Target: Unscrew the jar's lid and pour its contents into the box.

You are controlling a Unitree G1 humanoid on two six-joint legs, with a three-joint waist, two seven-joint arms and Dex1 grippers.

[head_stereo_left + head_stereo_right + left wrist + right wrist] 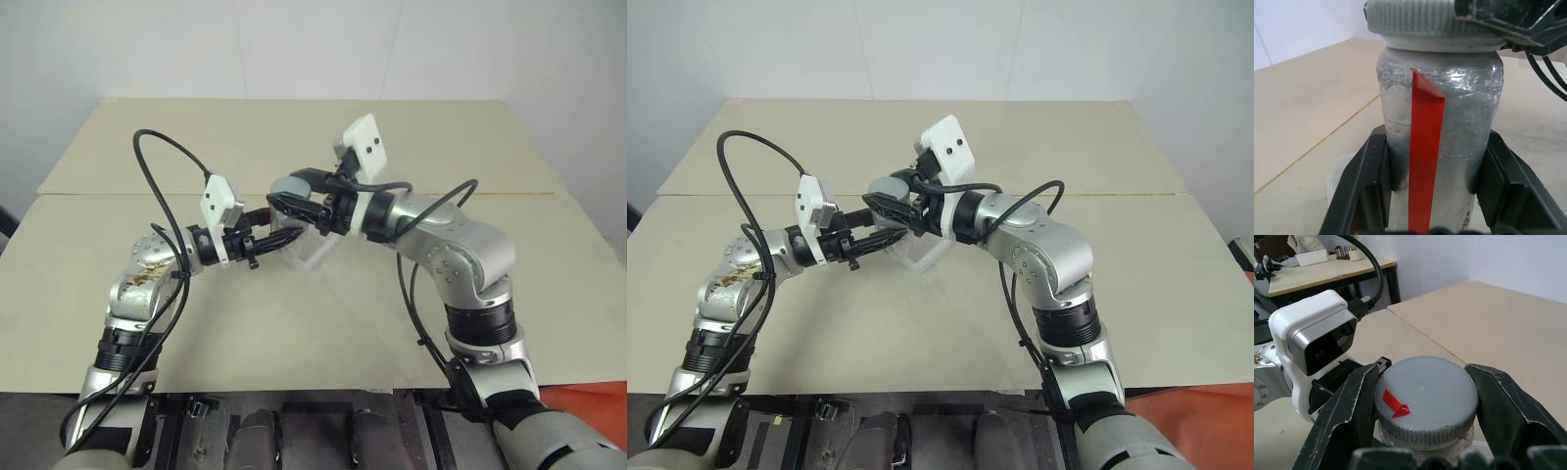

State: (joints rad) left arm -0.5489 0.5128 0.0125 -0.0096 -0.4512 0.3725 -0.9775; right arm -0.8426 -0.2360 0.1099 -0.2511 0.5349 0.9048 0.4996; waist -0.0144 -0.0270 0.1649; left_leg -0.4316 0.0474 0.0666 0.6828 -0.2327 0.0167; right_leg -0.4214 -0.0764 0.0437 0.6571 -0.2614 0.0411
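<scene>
Right wrist view: the right gripper (1425, 406) pinches the round grey ridged lid (1425, 399). The left gripper (1435, 186) squeezes the small clear red-striped jar (1437, 122). A loose hold could let the jar spin too.

Both arms meet above the beige table (1097, 127). Left pincer (890, 238) and right pincer (877, 206) converge over the box (924, 253), a clear plastic tray resting on the table just beneath them.

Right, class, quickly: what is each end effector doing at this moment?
Left end effector: closed on the jar, gripping its body.
Right end effector: closed on the lid, one finger at each side.
</scene>
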